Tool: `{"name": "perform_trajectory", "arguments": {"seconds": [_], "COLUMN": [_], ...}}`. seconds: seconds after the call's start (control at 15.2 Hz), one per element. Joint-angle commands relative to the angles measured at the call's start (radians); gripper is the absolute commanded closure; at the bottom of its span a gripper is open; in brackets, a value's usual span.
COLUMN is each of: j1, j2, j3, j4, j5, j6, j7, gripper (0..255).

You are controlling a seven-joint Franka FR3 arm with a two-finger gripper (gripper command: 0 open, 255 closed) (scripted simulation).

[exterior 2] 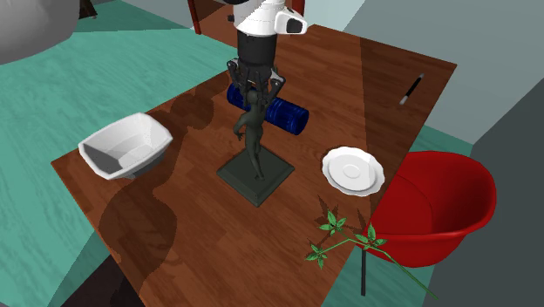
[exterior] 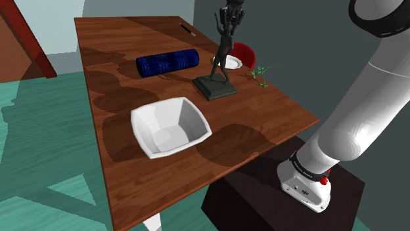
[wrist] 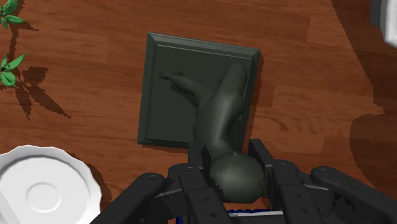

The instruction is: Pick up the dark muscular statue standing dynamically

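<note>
One dark grey-green statue [wrist: 219,108], muscular figure mid-stride on square plinth, tool [wrist: 228,154] clasped round its head.

1. Home, dining-room look: I work at a wooden table [exterior: 263,125] with a red tub chair [exterior 2: 436,205] just beside it.
2. Tableware on the table: white bowl [exterior: 169,126], white saucer [exterior 2: 353,170].
3. Household bits as well: dark statue [exterior 2: 253,131] on a square base as decor, green leafy sprig [exterior 2: 336,235], dark pen [exterior 2: 411,90].
4. Room shell: teal floor [exterior: 46,144], plain grey walls [exterior: 296,33].
</note>
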Motion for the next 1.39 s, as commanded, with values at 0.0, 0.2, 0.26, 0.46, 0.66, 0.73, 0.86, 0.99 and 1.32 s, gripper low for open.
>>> {"name": "perform_trajectory", "arguments": {"seconds": [0.0, 0.2, 0.26, 0.46, 0.66, 0.73, 0.86, 0.99, 1.32], "j1": [0.0, 0.0, 0.0, -0.002, -0.003, -0.004, -0.006, -0.007, -0.012], "j2": [0.001, 0.0, 0.0, 0.009, 0.021, 0.026, 0.037, 0.049, 0.082], "j3": [0.0, 0.0, 0.0, -0.001, -0.001, -0.002, -0.002, -0.003, -0.004], "j4": [-0.001, -0.001, -0.002, 0.051, 0.108, 0.129, 0.171, 0.216, 0.32], "j5": [0.0, 0.0, 0.0, 0.001, 0.003, 0.004, 0.006, 0.007, 0.013], "j6": [0.001, 0.001, 0.001, -0.043, -0.088, -0.104, -0.135, -0.168, -0.239], "j7": [0.0, 0.0, -0.001, 0.001, 0.003, 0.003, 0.004, 0.005, 0.007], "gripper": [255, 255, 255, 255, 255, 255, 255, 255, 255]}}
